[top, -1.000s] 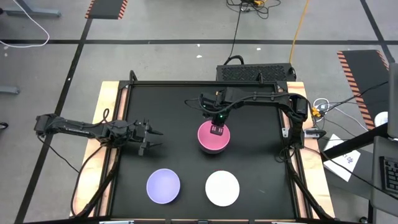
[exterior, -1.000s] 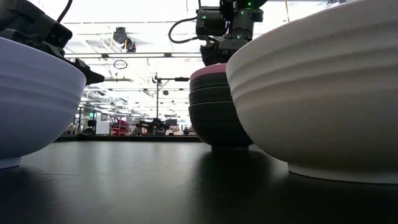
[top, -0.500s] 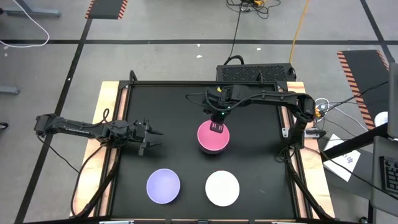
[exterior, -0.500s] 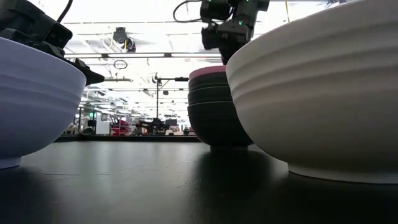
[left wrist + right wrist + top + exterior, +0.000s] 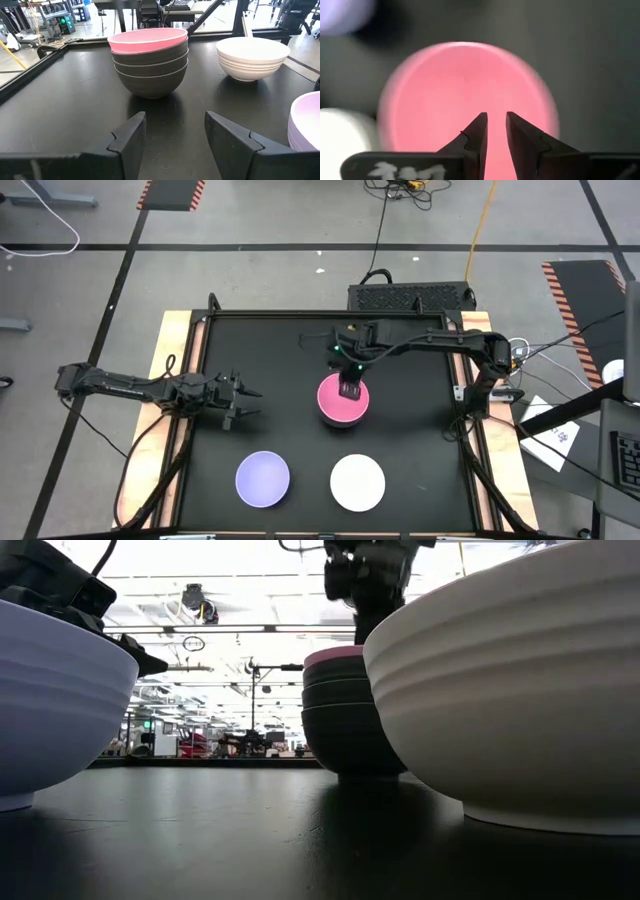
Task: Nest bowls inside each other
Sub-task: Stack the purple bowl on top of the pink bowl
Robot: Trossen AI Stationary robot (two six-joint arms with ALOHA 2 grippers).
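A pink bowl [image 5: 344,404] sits nested on top of a stack of three black bowls [image 5: 150,72] at the table's middle. A lavender bowl [image 5: 263,479] and a white bowl [image 5: 357,482] stand apart near the front edge. My right gripper [image 5: 495,120] hangs above the pink bowl [image 5: 465,95], pointing steeply down. Its fingers stand a little apart with nothing between them. My left gripper [image 5: 256,403] waits open and level at the left, facing the stack [image 5: 148,40].
The black tabletop has a raised frame [image 5: 200,320] around it. Bare table lies between the stack and the two front bowls, and behind the stack toward the far edge. In the low view the white bowl [image 5: 520,680] fills the right foreground.
My right gripper has risen straight away from the pink bowl and tipped a little as it went up. The pink bowl stays nested on the black stack. My left arm has kept still.
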